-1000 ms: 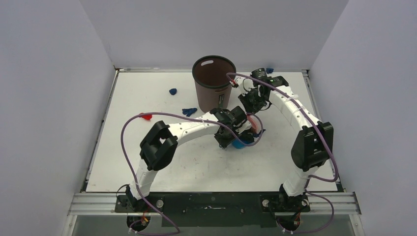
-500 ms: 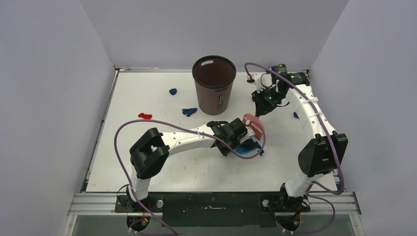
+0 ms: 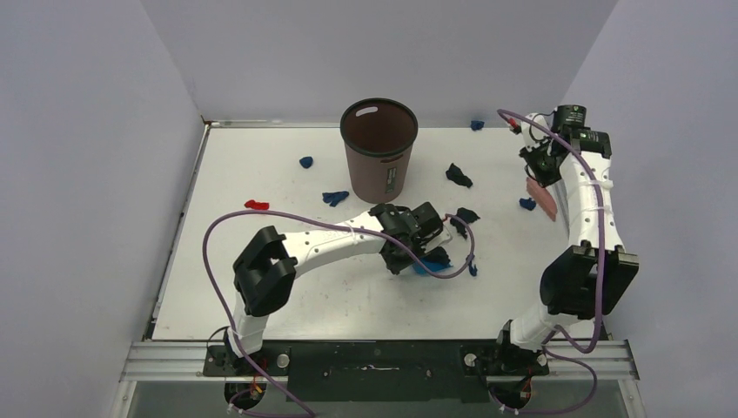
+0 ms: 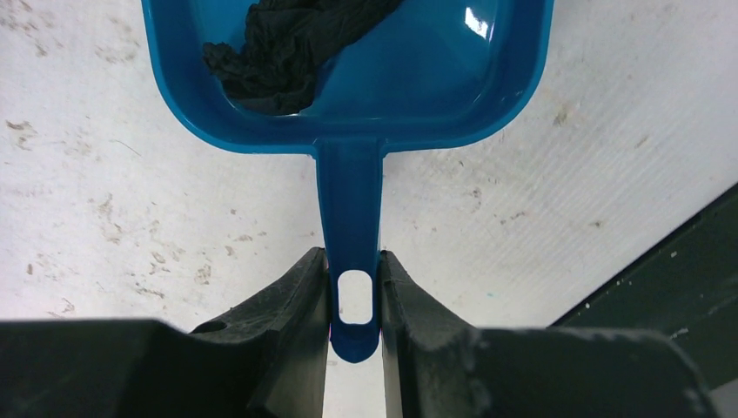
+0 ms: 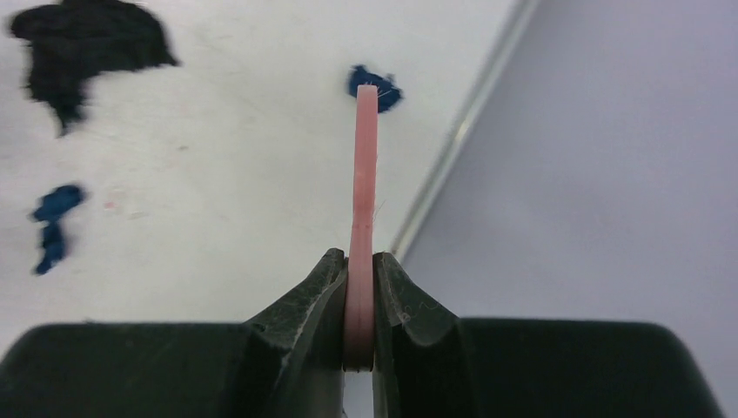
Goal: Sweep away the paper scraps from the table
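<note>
Our left end effector (image 4: 355,292) grips the blue dustpan (image 4: 435,78) by its handle, with a black paper scrap (image 4: 278,52) inside. Our right end effector (image 5: 359,292), at two o'clock, pinches the pink brush (image 5: 365,165).

No legible text, brand or number anywhere; pale patch (image 3: 392,179) on brown bin (image 3: 367,165) unreadable.

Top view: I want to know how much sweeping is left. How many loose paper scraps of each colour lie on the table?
Blue scraps: 5
Black scraps: 2
Red scraps: 1
Total: 8, not counting the black wad in the dustpan.
</note>
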{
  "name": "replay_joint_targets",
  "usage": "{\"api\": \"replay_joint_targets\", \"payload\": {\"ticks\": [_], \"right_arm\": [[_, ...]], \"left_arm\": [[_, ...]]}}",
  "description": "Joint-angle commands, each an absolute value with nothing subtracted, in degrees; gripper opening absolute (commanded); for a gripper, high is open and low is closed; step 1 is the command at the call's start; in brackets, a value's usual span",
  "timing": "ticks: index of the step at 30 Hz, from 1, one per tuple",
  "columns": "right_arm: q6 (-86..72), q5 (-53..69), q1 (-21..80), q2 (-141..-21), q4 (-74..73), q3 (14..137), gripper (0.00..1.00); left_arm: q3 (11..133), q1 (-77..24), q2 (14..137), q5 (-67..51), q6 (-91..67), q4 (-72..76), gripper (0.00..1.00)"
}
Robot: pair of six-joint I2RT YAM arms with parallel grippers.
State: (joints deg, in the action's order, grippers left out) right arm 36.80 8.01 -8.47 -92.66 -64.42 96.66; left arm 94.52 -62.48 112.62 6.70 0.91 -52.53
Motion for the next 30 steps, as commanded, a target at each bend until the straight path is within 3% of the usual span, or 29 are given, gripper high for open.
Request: {"api": "replay_joint_targets", "payload": {"ticks": [1,9,14,23,30], "right_arm": [[40.94,-3.30,-10.52,-94.62,-51.35,93.89,0.05],[42.28,-2.83,-11.19,-102.23,-42.13,91.26,0.05],[41.06,9.73,-9.71,-106.93,-54.91,94.74,0.05],[38.14,13.39,-0.41,-96.70,-61.64,81.73,0.05],[35.52,23.67,3.58,-93.19,-68.43,77.69,0.05]], "left_arm": [[96.68,-62.58,113.29,3.05,2.02,-58.66,0.00],[98.09,-64.72,115.44,3.22,1.27,-58.33,0.00],[102.10,-66.47,119.25,6.24,0.52,-61.43,0.00],[107.04,-67.73,123.22,5.30,0.29,-61.76,0.00],[111.43,-68.11,127.26,5.73,0.34,-62.77,0.00]]}}
